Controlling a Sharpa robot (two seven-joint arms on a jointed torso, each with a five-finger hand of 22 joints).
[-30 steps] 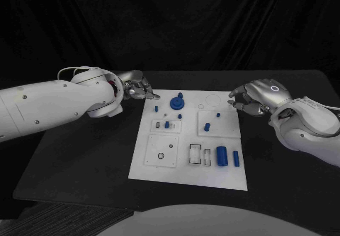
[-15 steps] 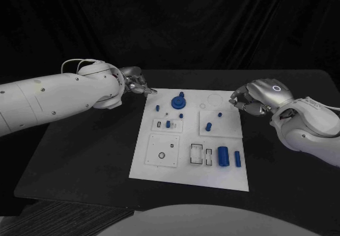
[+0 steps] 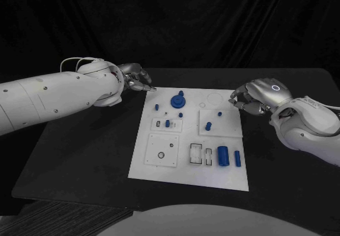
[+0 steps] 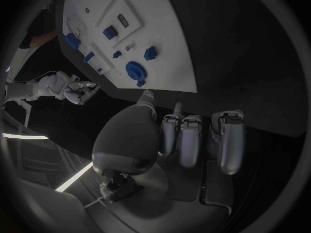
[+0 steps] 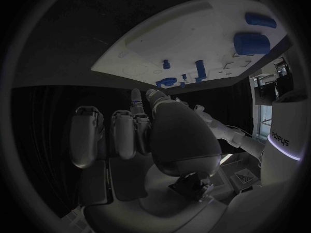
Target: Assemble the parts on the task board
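The left hand point(image 3: 136, 78) hovers at the task board's point(image 3: 164, 169) far-left corner, fingers curled, holding nothing. Mid-tabletop, several blue parts point(image 3: 222, 156) stand seated while some slots look unfilled. The right hand point(image 3: 253, 100) waits curled, empty, by the far-right corner.

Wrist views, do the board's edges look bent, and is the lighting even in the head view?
Both wrist views: the board bows with fisheye distortion inside a dark frame. Head view: the board's edges are straight, it and the arms are bright, and the black table and backdrop are dim.
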